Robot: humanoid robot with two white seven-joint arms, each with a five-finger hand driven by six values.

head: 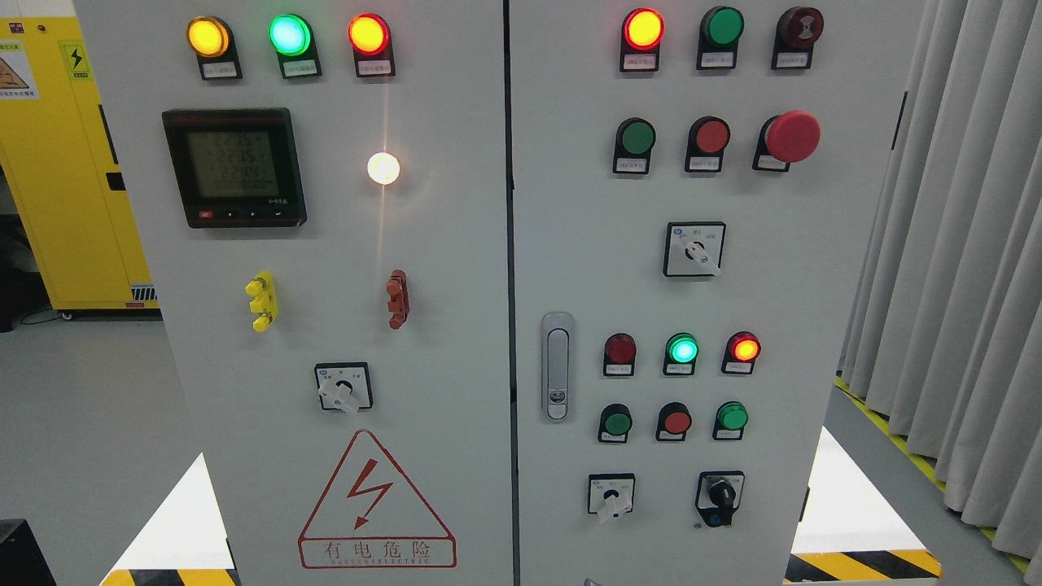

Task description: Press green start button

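A grey electrical cabinet (pixel 456 342) with two doors fills the head view. On the right door an unlit green push button (pixel 637 138) sits in the second row, left of a red push button (pixel 711 137) and a red mushroom stop button (pixel 792 136). Two more green push buttons sit lower, one at the left (pixel 617 423) and one at the right (pixel 733 417) of a red one (pixel 676 422). Lit indicator lamps show above them. Neither of my hands is in view.
The left door carries a digital meter (pixel 234 167), four lit lamps, a rotary switch (pixel 343 387) and a red electric warning triangle (pixel 374 505). A door handle (pixel 557 366) sits by the seam. A yellow cabinet (pixel 57 163) stands left, grey curtains (pixel 961 244) right.
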